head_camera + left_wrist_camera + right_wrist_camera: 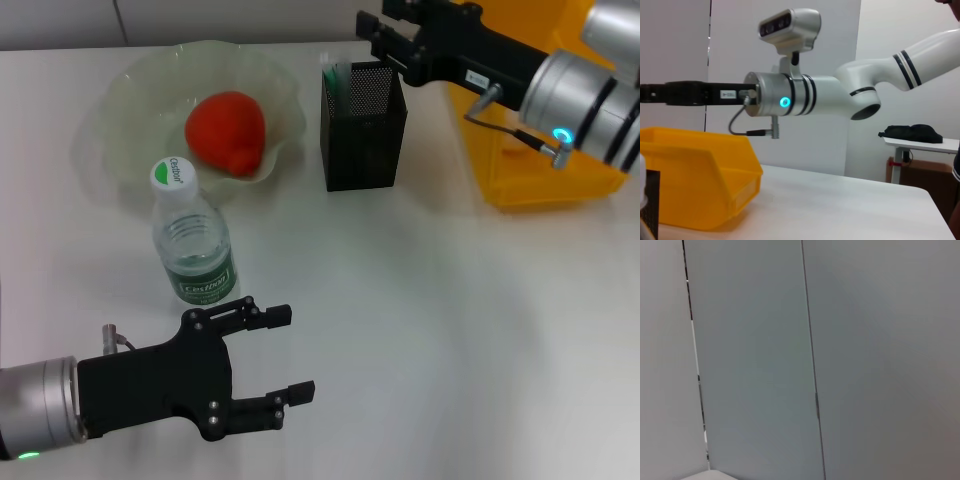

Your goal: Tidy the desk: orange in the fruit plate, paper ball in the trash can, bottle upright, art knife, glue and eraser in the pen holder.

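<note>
The red-orange orange lies in the translucent fruit plate at the back left. In front of the plate the clear bottle stands upright, white-and-green cap on top. The black mesh pen holder stands at the back centre, and a green-and-white item pokes up inside it. My right gripper hovers over the holder's rim. My left gripper is open near the front edge, just in front of the bottle, holding nothing. The paper ball, art knife, glue and eraser are out of view.
The trash can, a yellow open bin, sits right of the pen holder under my right arm. White tabletop stretches across the middle and front right. The right wrist view shows only a wall.
</note>
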Controlling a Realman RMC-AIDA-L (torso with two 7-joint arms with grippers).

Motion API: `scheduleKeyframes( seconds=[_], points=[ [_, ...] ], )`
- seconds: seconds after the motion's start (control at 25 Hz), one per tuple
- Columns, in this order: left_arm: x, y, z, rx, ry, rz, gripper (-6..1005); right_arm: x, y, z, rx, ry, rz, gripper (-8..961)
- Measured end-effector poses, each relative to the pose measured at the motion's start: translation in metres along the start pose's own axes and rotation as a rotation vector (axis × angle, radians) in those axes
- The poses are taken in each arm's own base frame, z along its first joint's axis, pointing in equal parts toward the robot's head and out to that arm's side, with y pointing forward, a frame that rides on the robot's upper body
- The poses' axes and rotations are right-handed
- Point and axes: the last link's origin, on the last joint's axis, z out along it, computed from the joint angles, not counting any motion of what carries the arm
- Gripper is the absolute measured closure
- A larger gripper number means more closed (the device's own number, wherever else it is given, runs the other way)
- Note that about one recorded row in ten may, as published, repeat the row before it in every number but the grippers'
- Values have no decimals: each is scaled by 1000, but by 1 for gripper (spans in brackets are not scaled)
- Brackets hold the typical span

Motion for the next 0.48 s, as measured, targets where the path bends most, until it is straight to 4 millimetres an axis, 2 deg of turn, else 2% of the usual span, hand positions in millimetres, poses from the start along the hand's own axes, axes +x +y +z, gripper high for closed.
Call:
scheduleKeyframes(
  seconds=[0.04, 0.16, 0.2, 0.24, 0.28, 0.4, 0.44, 0.48],
  points=[
    [0, 0, 0, 1, 0, 0, 214, 2, 1, -7, -4, -8, 2, 636],
    [0, -1, 0, 3, 1, 0, 214, 4, 3, -17, -16, -18, 11, 533],
    [0, -1, -1, 4, 2, 0, 214, 7, 5, -25, -24, -21, 21, 498],
    [1, -1, -1, 5, 3, 1, 214, 11, 12, -43, -54, -35, 41, 464],
    [1, -1, -1, 5, 3, 1, 214, 11, 12, -43, -54, -35, 41, 429],
    [1, 0, -2, 2, 7, -1, 214, 18, 25, -78, -107, -59, 47, 285],
    [2, 0, -2, -2, 12, -2, 214, 25, 36, -103, -160, -60, 37, 231],
    [2, 0, -2, -2, 12, -2, 214, 28, 41, -114, -186, -53, 29, 176]
  ],
)
